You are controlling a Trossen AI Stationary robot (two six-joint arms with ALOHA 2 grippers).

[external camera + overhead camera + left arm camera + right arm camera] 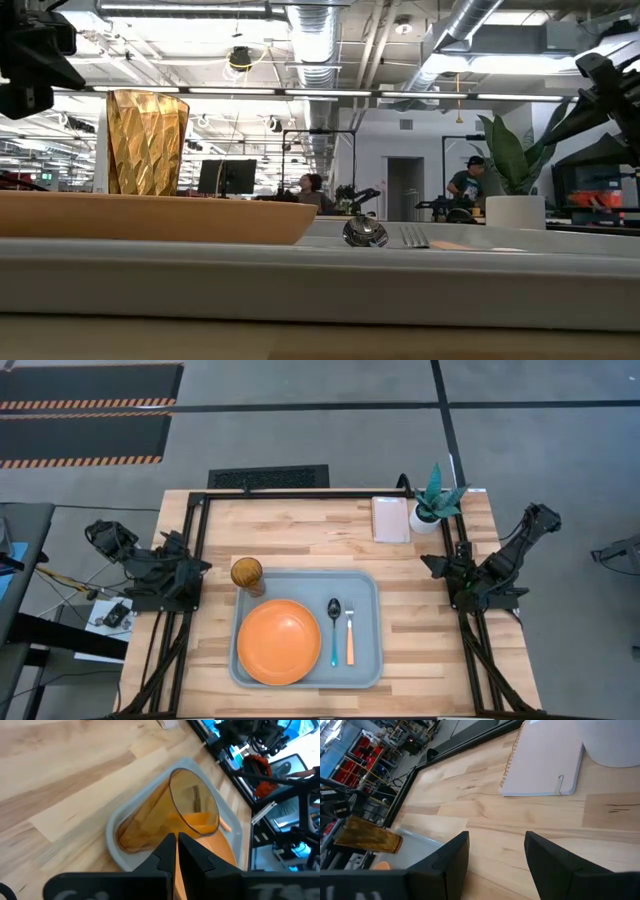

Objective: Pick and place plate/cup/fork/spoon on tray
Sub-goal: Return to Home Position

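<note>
Sitting just inside tray rim at 11 o'clock, cup upright and stable; plate, spoon, fork inside. Left gripper pressed together, right gripper spread, only the right one parked.

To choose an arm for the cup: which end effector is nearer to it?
Left. The left end effector sits just beside the cup; the right end effector waits far across the tray.

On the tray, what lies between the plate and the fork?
The spoon lies between the orange plate and the fork, teal handle parallel to the fork's, all on the tray. The high view shows this plainly.
</note>
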